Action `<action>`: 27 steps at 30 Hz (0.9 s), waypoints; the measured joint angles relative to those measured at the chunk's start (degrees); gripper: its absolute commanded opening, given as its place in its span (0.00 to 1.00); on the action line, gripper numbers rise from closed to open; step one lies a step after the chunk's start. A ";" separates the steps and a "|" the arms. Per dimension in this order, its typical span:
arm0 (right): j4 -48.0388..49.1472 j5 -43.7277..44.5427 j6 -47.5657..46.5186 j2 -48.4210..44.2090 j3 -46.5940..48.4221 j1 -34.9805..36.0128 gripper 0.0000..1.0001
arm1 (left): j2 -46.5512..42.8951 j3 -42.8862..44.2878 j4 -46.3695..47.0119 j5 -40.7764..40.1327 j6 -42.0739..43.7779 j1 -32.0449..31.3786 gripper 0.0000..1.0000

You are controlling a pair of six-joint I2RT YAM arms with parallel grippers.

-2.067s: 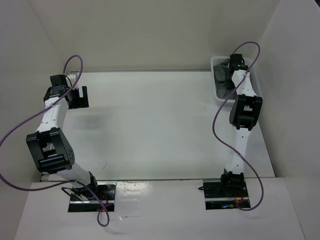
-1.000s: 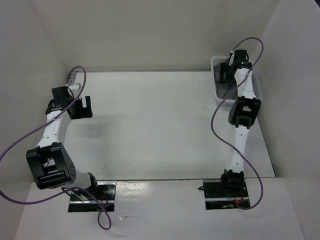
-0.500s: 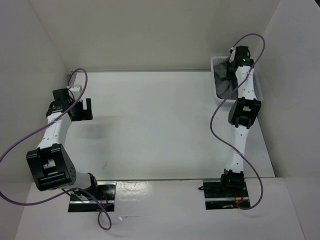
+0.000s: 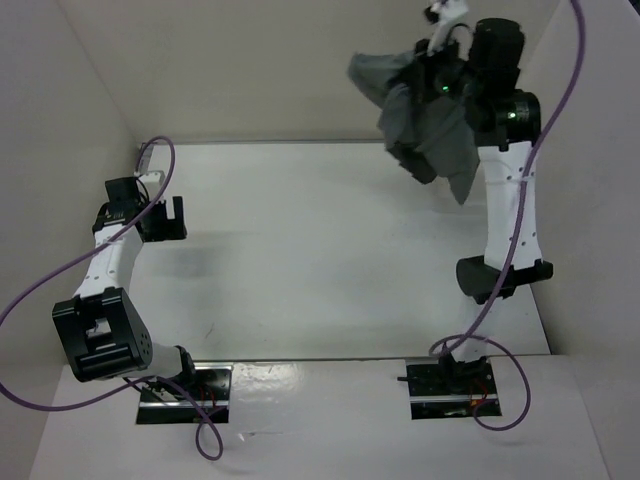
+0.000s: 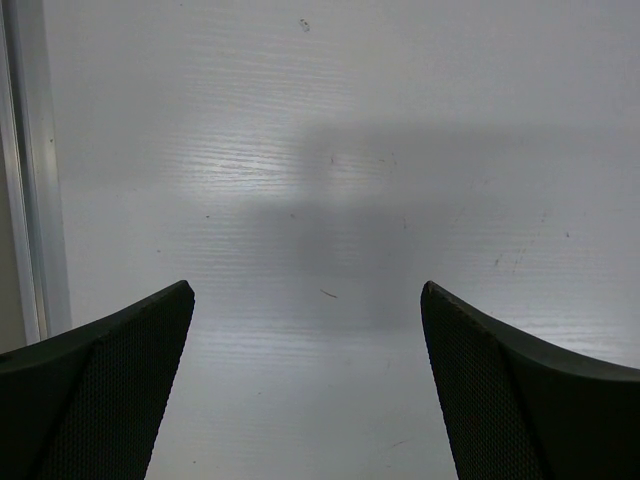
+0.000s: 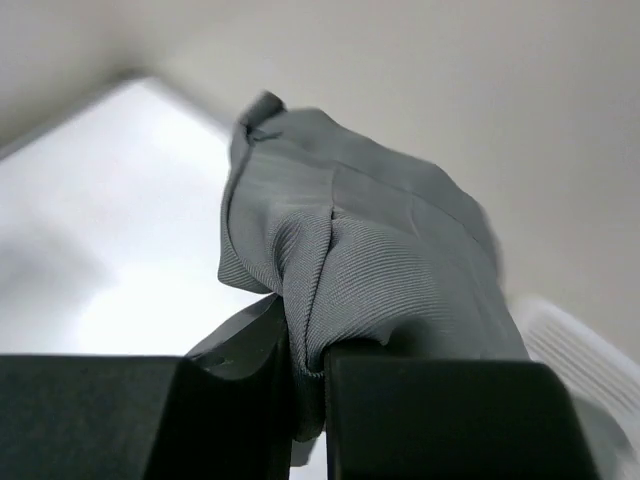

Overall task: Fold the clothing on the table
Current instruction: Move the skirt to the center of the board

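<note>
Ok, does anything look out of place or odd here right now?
Yes. The grey pleated clothing is not lying on the table: it hangs crumpled in the air at the far right, pinched in the right tool. The left tool is open above the table. Nothing looks damaged.

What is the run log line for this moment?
right gripper: shut on grey pleated garment, held in air, clear of table | left gripper: open, empty, over table

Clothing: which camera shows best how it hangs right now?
Top external. It shows the whole clothing dangling bunched from the right gripper, held above the table. The right wrist view shows only a close fold pinched between its fingers. The left wrist view shows none of it, just table below the open left gripper.
</note>
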 measured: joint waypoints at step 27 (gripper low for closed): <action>3.37 14.43 -0.85 0.57 -37.62 13.05 0.99 | -7.39 -3.96 -1.51 4.09 1.84 0.00 1.00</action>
